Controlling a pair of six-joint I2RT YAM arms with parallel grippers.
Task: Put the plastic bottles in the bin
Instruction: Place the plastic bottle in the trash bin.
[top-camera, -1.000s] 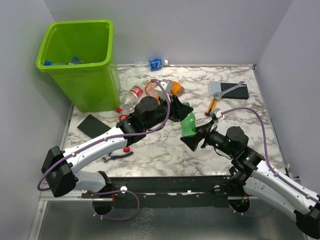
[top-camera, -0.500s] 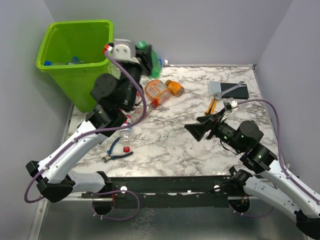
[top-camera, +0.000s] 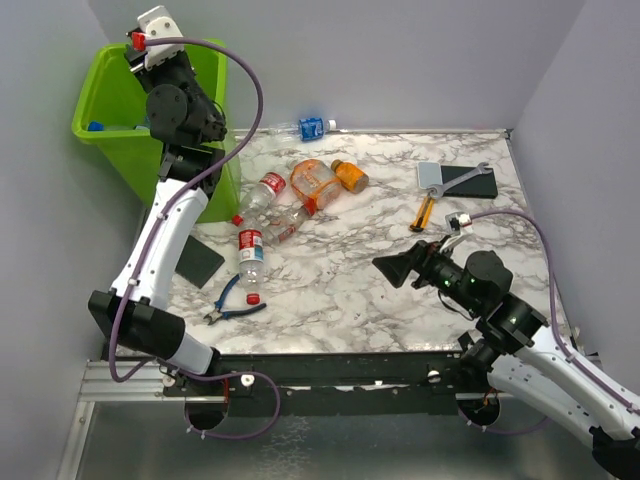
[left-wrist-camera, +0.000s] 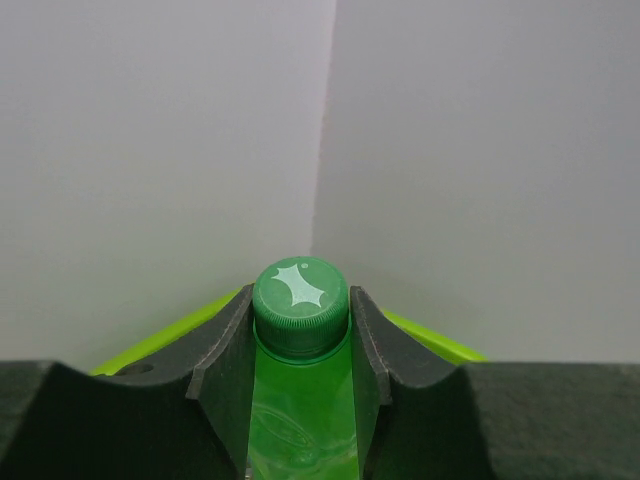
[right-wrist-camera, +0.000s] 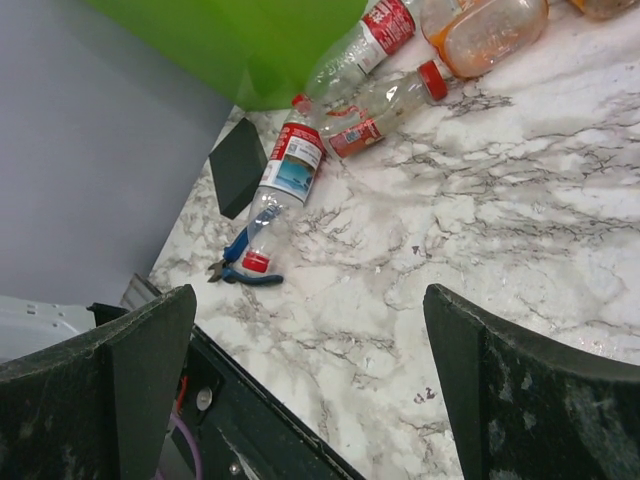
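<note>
A green bottle (left-wrist-camera: 300, 400) with a green cap sits between the fingers of my left gripper (left-wrist-camera: 300, 330), which is shut on it. The lime-green bin's rim (left-wrist-camera: 430, 342) shows just behind the cap. From above, my left arm (top-camera: 180, 110) reaches high over the bin (top-camera: 190, 170), hiding the held bottle. Clear bottles with red labels (top-camera: 262, 190) (top-camera: 250, 255) (right-wrist-camera: 290, 170), a big orange bottle (top-camera: 312, 182) and a small orange one (top-camera: 350, 176) lie right of the bin. My right gripper (top-camera: 390, 268) (right-wrist-camera: 310, 380) hovers open over bare marble.
Blue-handled pliers (top-camera: 230, 305) (right-wrist-camera: 235, 265) lie beside the nearest bottle's cap. One black pad (top-camera: 198, 262) lies by the bin's foot. Another pad (top-camera: 470, 182), with a wrench and an orange-handled tool (top-camera: 422, 212), lies at the back right. A blue-labelled bottle (top-camera: 310, 128) rests against the back wall.
My left arm has lifted the green bottle from mid-table up and left to above the bin. My right gripper, still open, has drawn back slightly.
</note>
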